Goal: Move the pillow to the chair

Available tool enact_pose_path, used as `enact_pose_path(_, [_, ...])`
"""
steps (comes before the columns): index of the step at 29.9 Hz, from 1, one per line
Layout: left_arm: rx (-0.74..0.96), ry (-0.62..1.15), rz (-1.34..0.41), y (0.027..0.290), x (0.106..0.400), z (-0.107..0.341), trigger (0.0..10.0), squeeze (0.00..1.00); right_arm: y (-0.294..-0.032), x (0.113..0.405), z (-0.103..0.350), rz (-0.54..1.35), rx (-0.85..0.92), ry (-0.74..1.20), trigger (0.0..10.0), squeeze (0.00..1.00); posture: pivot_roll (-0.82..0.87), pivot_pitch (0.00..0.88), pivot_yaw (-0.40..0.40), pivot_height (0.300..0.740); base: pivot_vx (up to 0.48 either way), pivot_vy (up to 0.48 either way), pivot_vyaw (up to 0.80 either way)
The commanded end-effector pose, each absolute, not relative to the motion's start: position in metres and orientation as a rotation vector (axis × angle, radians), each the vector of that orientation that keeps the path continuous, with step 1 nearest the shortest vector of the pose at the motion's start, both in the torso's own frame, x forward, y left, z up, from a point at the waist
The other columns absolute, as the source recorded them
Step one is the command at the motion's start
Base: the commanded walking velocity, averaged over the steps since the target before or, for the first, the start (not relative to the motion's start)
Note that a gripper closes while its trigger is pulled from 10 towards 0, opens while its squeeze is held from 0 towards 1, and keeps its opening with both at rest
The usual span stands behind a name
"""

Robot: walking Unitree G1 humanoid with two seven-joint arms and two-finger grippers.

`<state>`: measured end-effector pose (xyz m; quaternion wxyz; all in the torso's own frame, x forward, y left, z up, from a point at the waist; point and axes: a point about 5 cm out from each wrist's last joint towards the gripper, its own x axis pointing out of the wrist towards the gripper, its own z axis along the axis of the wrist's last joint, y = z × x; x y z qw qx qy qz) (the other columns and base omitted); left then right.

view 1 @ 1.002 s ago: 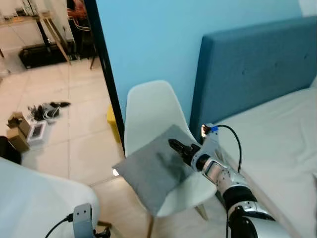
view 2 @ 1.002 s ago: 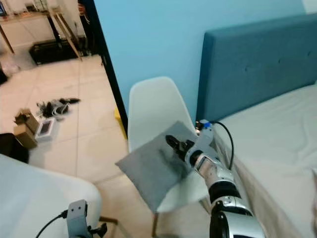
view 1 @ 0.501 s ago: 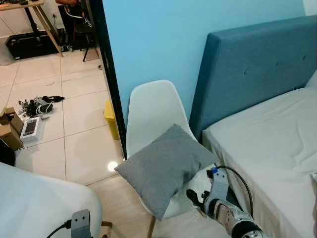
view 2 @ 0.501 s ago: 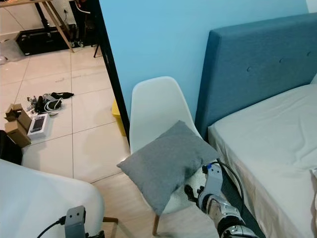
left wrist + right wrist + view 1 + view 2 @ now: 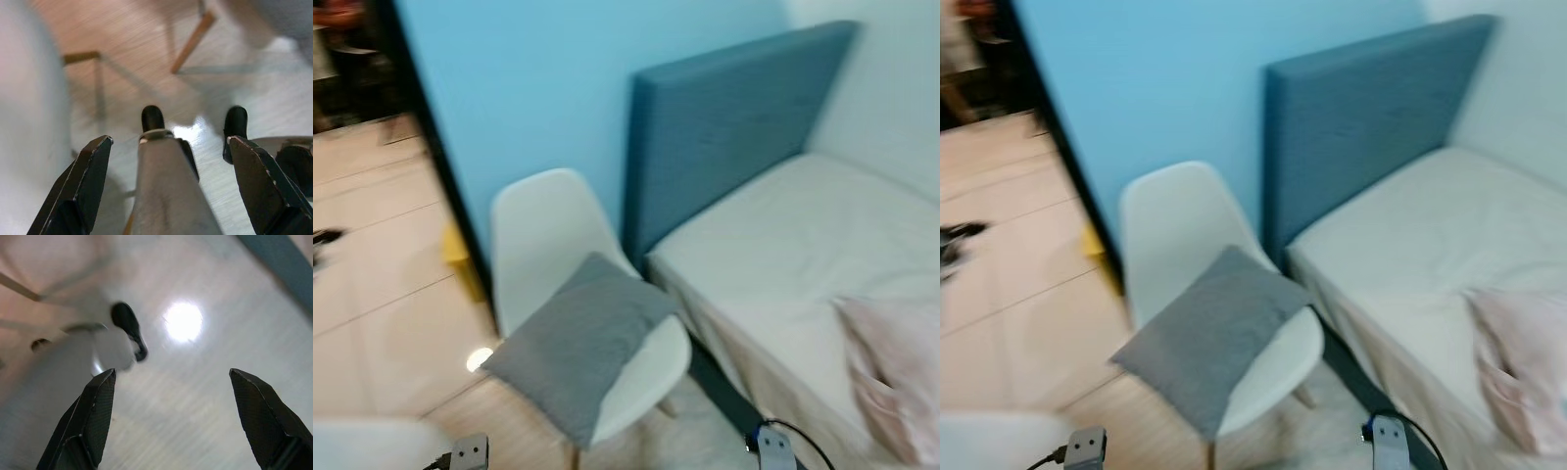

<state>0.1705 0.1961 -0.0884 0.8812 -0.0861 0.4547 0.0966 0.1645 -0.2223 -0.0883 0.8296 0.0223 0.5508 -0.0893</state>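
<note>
1. Left eye view was blurred: one grey pillow (image 5: 579, 338) lay on one white chair (image 5: 548, 235), beside the bed (image 5: 803, 245)
2. Left wrist view showed the left gripper (image 5: 171, 186) spread open and empty, over floor, well apart from it
3. Right wrist view showed the right gripper (image 5: 171, 421) likewise open, empty

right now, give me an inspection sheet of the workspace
surface: white chair beside the bed; its seat holds the pillow
job's things: grey pillow lies tilted on the chair seat, one corner past the front edge
clutter: pink pillow on the bed; yellow thing on the floor behind the chair, too blurred to name
grippers: left gripper open, pointed at the floor; right gripper open, pointed at the floor
cables: black cable at the right wrist
surroundings: blue wall, blue headboard, tiled floor; head views blurred
</note>
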Motion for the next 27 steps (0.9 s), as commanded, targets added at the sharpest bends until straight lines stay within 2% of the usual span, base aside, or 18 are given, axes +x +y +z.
enact_pose_path(1, [-0.159,0.977,0.203,0.201,0.16,-0.092,10.0,0.0,-0.219,0.162,-0.09,-0.162,0.017,1.18,10.0,0.0,-0.06,0.088,0.027,0.74,0.0,0.0,0.0])
enact_pose_path(4, [-0.154,0.977,0.187,0.202,0.159,-0.092,10.0,0.0,-0.212,0.162,-0.091,-0.15,0.01,1.172,10.0,0.0,-0.06,0.088,0.027,0.74,0.0,-0.117,0.0])
enact_pose_path(10, [-0.146,0.982,0.175,0.201,0.159,-0.092,10.0,0.0,-0.191,0.171,-0.091,-0.128,0.006,1.157,10.0,0.0,-0.07,0.088,0.025,0.74,0.0,-0.452,0.0])
enact_pose_path(15, [-0.148,0.982,0.173,0.199,0.159,-0.093,10.0,0.0,-0.185,0.17,-0.093,-0.122,0.004,1.157,10.0,0.0,-0.07,0.089,0.023,0.74,0.0,-0.468,0.0])
enact_pose_path(22, [-0.153,0.983,0.167,0.197,0.159,-0.093,10.0,0.0,-0.202,0.165,-0.092,-0.137,-0.012,1.158,10.0,0.0,-0.07,0.087,0.02,0.74,0.0,-0.471,0.0])
enact_pose_path(24, [-0.151,0.986,0.162,0.195,0.159,-0.093,10.0,0.0,-0.211,0.157,-0.094,-0.14,-0.026,1.165,10.0,0.0,-0.07,0.086,0.02,0.74,0.0,-0.216,-0.76])
enact_pose_path(27, [-0.148,0.99,0.162,0.194,0.159,-0.094,10.0,0.0,-0.207,0.152,-0.096,-0.139,-0.032,1.166,10.0,0.0,-0.07,0.078,0.018,0.74,0.0,0.0,-0.75])
